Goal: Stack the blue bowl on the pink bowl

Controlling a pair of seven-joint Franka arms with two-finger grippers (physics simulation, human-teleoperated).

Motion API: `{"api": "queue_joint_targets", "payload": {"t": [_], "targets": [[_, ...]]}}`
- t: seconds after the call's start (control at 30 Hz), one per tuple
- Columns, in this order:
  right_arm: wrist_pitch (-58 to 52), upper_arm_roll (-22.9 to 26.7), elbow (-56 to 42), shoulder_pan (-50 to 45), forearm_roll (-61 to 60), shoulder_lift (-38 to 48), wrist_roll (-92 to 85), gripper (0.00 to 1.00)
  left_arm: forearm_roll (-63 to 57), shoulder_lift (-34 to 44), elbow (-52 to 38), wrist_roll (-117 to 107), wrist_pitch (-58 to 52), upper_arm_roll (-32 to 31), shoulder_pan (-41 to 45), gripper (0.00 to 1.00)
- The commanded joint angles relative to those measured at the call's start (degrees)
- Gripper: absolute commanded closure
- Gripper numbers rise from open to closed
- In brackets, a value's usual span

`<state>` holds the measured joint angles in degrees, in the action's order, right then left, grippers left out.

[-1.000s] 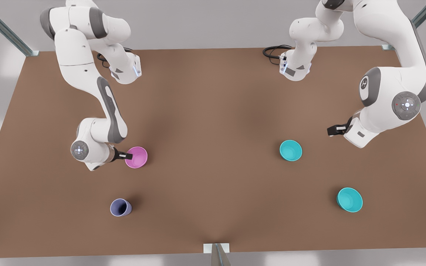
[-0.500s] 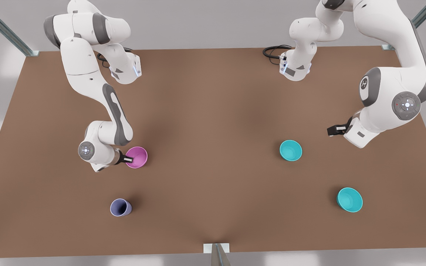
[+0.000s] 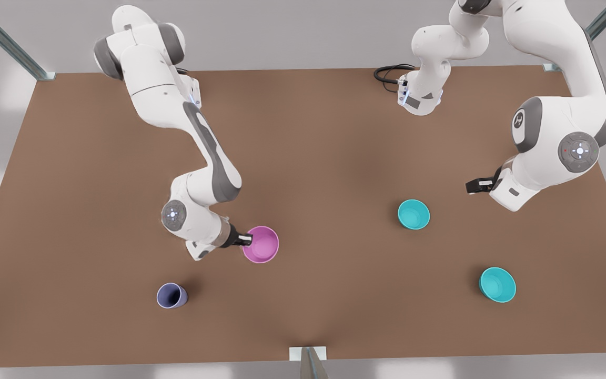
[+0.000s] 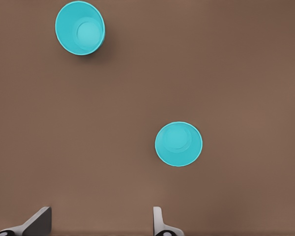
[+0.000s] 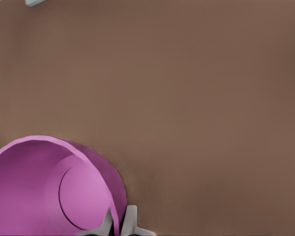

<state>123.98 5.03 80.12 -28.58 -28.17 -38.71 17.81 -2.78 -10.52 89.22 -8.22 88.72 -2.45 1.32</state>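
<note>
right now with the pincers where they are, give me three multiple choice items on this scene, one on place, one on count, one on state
1. Where is the pink bowl?
A. beside the lavender cup, touching it
B. between the cup and the nearer teal bowl, apart from both
C. stacked on a teal bowl

2. How many teal bowls are on the table?
A. one
B. two
C. three

3. What is the right pincer doing?
A. shut on the pink bowl's rim
B. open over the cup
C. holding a teal bowl

Answers:
1 B: in the front view the pink bowl sits alone toward the middle.
2 B: the second teal bowl lies nearer the front edge, and the left wrist view shows both.
3 A: the right wrist view shows its fingers pinching the pink wall; the left pincer hangs open, holding nothing.
</note>
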Motion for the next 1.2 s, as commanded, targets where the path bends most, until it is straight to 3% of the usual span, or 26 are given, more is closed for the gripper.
{"api": "queue_joint_targets", "payload": {"t": [0.0,0.17,0.4,0.43,0.5,0.63,0.73,0.8,0.83,0.93,1.0,1.07,1.1,1.13,1.17], "targets": [[-4.8,-1.7,-7.3,-1.1,-0.3,-4.5,52.8,0.79,0.0,0.1,0.0,0.0,-0.2,0.0,0.0,0.0],[-4.3,-1.3,-20.3,-8.8,8.9,-16.1,71.4,0.79,2.5,-1.0,2.1,-0.1,0.0,-0.2,0.2,0.0],[-2.9,-1.3,-23.1,-9.0,8.7,-20.2,73.4,0.79,12.6,-14.6,2.1,1.1,11.6,-1.2,1.0,0.0],[-2.7,-1.4,-23.1,-9.0,8.5,-20.2,73.6,0.74,17.4,-15.1,4.5,1.1,16.3,-1.1,1.1,0.0],[-2.6,-1.4,-23.1,-8.9,8.4,-20.2,73.6,0.0,18.6,-14.6,15.7,12.8,26.0,-1.1,0.7,0.0],[-3.0,-0.8,-23.1,-8.9,8.7,-19.4,73.6,0.0,16.6,-16.8,20.6,28.2,30.3,-0.8,0.6,0.0],[-11.1,-0.1,-22.6,-3.2,8.5,-12.8,69.0,0.0,16.6,-18.0,21.8,28.3,31.2,-0.8,0.4,0.0],[-24.8,0.2,-21.1,3.4,8.9,-9.3,40.5,0.0,16.6,-18.4,21.7,28.3,33.2,-0.8,0.3,0.0],[-36.5,1.8,-20.3,6.8,15.8,-8.2,23.5,0.0,16.7,-18.4,21.7,28.3,35.3,-0.8,0.2,0.0],[-51.6,3.5,-18.1,17.9,26.4,-2.0,-7.5,0.0,16.8,-19.0,21.6,28.2,37.6,-0.8,-0.5,0.0],[-52.4,3.9,-8.1,18.5,29.1,16.0,-13.8,0.0,16.8,-19.7,21.7,28.3,37.7,-0.8,-0.7,0.0],[-48.7,3.8,-4.0,18.6,35.7,27.1,-31.0,0.0,16.8,-21.0,21.8,28.3,37.6,-0.8,-1.1,0.0],[-45.8,3.8,0.0,18.7,35.7,32.5,-30.6,0.0,16.8,-21.6,21.8,28.3,37.3,-0.8,-1.1,0.0],[-42.5,3.7,5.7,18.7,35.6,37.6,-30.5,0.0,16.8,-21.8,22.0,28.3,37.3,-0.8,-1.2,0.09],[-40.8,3.7,8.3,18.7,35.3,39.7,-30.4,0.0,16.8,-21.7,22.0,28.2,37.1,-0.8,-1.2,0.34]]}}
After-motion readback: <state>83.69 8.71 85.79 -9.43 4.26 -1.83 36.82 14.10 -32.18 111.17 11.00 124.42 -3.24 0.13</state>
